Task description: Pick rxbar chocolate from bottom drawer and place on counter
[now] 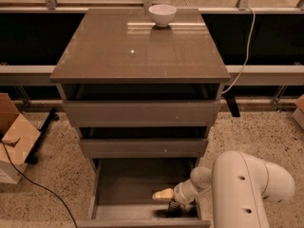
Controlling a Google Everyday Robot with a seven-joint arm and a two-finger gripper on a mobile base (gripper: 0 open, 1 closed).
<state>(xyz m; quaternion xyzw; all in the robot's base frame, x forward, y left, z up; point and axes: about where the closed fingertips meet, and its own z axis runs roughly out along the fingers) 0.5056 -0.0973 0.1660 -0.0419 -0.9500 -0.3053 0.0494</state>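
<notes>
The bottom drawer [123,184] is pulled out, showing a grey floor and low sides. My gripper [167,201] is down inside it at the front right, with its pale tip pointing left. My white arm [247,189] reaches in from the lower right. A small dark shape [173,209] lies on the drawer floor directly under the gripper. I cannot tell whether it is the rxbar chocolate or whether it is held. The counter [137,46] is the glossy grey-brown top of the cabinet.
A white bowl [162,14] stands at the back middle of the counter. The two upper drawers [142,113] are slightly ajar. A cardboard box [14,141] and a black cable [38,186] lie on the speckled floor at left. A white cable [244,56] hangs at right.
</notes>
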